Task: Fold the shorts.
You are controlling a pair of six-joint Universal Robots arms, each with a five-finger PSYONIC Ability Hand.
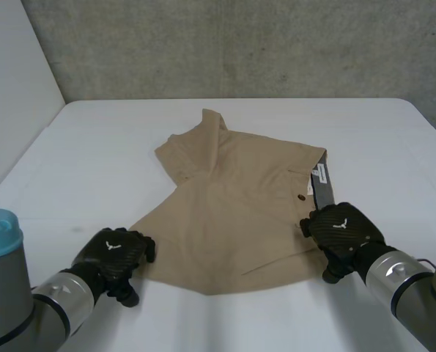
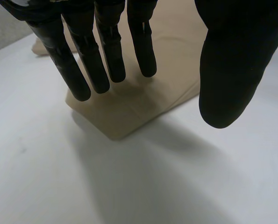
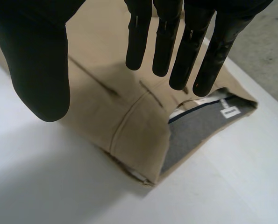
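Shorts [image 1: 232,213] lie mid-frame on the worktop [image 1: 93,147]. Left hand [image 1: 113,258], lower left, and right hand [image 1: 344,231], lower right, are spread wide and empty. The right hand hides the shorts' near corner.

White table [image 1: 93,154] before a grey concrete wall [image 1: 239,44].

The black left hand [image 1: 115,257], on its grey-jointed, blue-capped arm [image 1: 27,308], is palm down, fingers [image 2: 108,51] straight and spread away from the thumb [image 2: 227,79]; the black right hand [image 1: 344,231] is posed the same, gripping nothing
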